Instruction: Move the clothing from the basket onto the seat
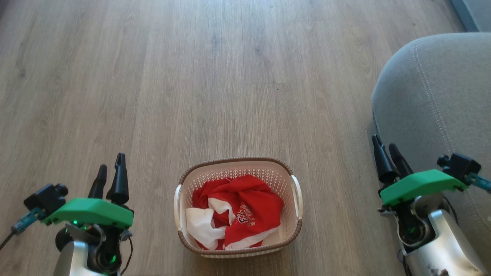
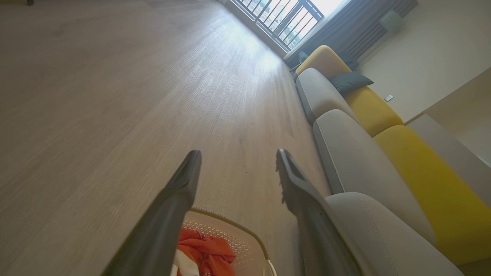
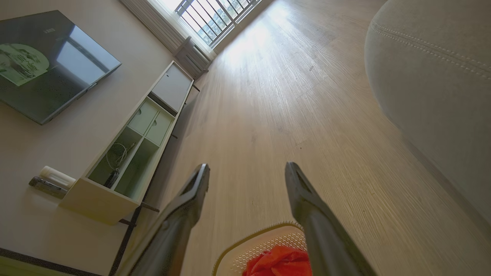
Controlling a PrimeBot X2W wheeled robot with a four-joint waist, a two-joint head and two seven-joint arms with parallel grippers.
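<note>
Floor (image 1: 230, 57) holds basket (image 1: 238, 160) w/ clothing (image 1: 245, 207); left gripper (image 1: 111, 161) & right gripper (image 1: 383, 142) spread, empty: best pinch the bunched top, lift clear to seat (image 1: 441, 96).

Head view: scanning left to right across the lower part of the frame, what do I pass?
left gripper → basket with the clothing inside it → right gripper

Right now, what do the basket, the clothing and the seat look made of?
Basket: likely moulded plastic, cream, matte; perforated walls, brown woven-look rim.
Clothing: soft fabric, red and white; crumpled folds, printed lettering.
Seat: grey upholstery fabric, apparently matte; pale double stitching.
</note>
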